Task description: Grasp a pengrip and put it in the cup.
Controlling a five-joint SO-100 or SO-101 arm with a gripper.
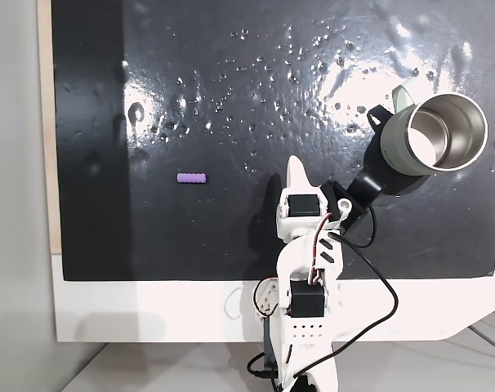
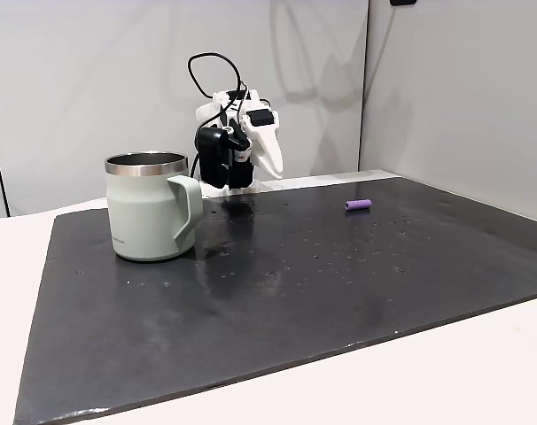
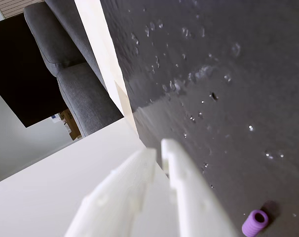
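In a fixed view from above, the pengrip (image 1: 191,177) lies flat on the black mat (image 1: 231,98), at about 9 o'clock from the claw (image 1: 295,167) and well apart from it. The cup (image 1: 434,135) stands upright on the mat at roughly 2 o'clock from the claw, also apart, its open mouth showing a shiny inside and its handle toward the mat's far edge. The arm (image 1: 306,269) reaches in from the white worktop (image 1: 149,314) at the bottom edge.

In the side fixed view, the cup (image 2: 151,208) stands at the left with its handle toward the right, the claw (image 2: 270,150) hangs above the mat's (image 2: 295,292) far edge with tips pointing down, and the pengrip (image 2: 358,204) lies to the right near the far edge.

In the wrist view, the claw (image 3: 159,148) has its two white fingers (image 3: 181,177) nearly together, a thin slit between them, and nothing is held. The pengrip (image 3: 255,223) lies at about 4 o'clock from the tips, its hollow end facing the camera. Small droplets or specks dot the mat (image 3: 213,74).
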